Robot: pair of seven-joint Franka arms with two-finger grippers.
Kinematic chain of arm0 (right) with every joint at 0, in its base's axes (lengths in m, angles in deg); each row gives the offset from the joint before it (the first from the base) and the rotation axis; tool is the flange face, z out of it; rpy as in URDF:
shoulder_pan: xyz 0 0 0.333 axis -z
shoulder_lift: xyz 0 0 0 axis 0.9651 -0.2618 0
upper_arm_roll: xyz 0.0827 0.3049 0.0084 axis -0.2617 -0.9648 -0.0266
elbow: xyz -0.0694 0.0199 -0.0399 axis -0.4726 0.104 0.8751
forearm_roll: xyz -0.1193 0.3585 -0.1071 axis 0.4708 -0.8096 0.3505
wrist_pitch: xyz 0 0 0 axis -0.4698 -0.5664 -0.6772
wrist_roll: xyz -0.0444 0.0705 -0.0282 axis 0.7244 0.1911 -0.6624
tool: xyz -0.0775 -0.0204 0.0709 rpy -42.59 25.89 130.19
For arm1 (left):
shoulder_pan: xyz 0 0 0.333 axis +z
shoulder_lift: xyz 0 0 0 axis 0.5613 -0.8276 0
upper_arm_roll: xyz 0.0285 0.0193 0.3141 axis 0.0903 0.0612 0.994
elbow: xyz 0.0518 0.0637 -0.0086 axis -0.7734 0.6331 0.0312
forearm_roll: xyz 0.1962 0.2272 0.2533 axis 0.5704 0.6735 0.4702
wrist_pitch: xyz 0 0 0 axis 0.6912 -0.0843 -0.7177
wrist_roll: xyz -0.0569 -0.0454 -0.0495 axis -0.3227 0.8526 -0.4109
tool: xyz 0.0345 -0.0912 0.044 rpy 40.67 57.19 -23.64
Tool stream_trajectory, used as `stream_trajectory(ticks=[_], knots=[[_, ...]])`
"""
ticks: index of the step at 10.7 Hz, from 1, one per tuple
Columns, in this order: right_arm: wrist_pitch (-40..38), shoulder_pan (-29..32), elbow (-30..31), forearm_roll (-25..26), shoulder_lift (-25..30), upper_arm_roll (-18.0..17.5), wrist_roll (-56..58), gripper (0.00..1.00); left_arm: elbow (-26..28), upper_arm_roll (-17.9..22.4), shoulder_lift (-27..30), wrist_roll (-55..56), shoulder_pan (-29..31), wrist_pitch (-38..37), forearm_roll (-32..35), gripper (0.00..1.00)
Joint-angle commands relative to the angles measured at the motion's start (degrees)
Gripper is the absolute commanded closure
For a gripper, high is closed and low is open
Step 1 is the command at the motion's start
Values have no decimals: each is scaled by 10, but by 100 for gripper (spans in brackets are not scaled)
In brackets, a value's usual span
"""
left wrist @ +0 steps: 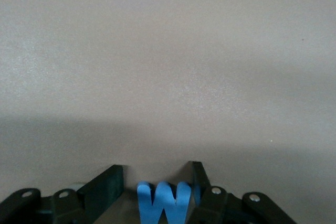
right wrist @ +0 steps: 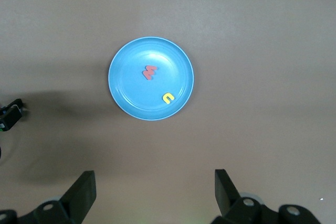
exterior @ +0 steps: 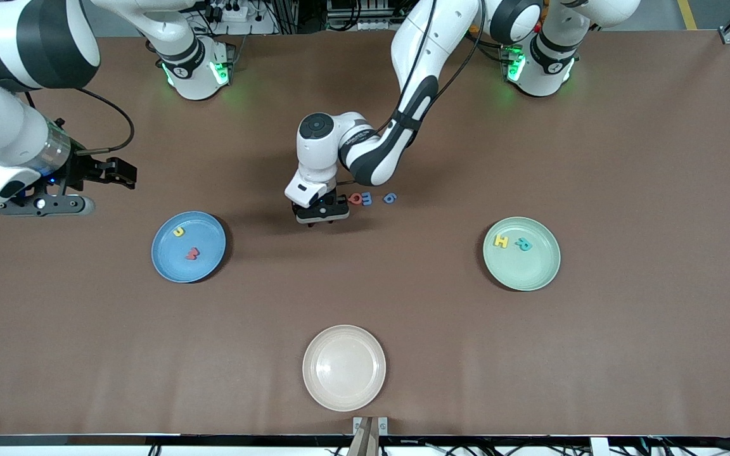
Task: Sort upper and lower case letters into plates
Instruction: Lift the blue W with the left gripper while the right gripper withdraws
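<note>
My left gripper (exterior: 320,214) is down at the table's middle, between the blue plate (exterior: 187,247) and the mint plate (exterior: 521,253). In the left wrist view the left gripper (left wrist: 156,174) stands open around a blue W (left wrist: 167,205): one finger touches the letter, the other stands a little off it. Beside this gripper, on the table, lie a red letter (exterior: 355,199) and two blue letters (exterior: 366,199) (exterior: 390,198). The blue plate (right wrist: 151,78) holds a yellow letter (exterior: 179,232) and a red one (exterior: 192,254). The mint plate holds a yellow H (exterior: 501,240) and a teal R (exterior: 523,244). My right gripper (exterior: 108,172) (right wrist: 155,182) waits open and empty.
A cream-white plate (exterior: 344,367) sits near the table's front edge, nearer to the front camera than the other two plates. The brown table top (exterior: 625,158) runs wide toward both arms' ends.
</note>
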Motion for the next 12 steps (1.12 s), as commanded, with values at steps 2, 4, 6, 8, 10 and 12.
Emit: stream_trajectory(ticks=[2,4,6,8,10,12], knots=[[-2,10,-6,-10,-1,-3,6,0,-23,1,-20,2,-2,2,8,47],[-3,12,-5,-10,-1,0,6,0,-23,0,-20,2,-2,2,8,50],[-5,12,-3,-10,-1,0,6,0,-22,-1,-19,2,-2,2,8,62],[-4,11,-4,-11,-2,0,6,0,-22,-1,-18,0,-1,1,8,70],[-4,11,-4,-11,-3,0,6,0,-20,-2,-13,-4,1,-5,7,72],[-4,11,-5,-11,-3,0,6,0,-20,-16,-6,-15,20,-23,0,72]])
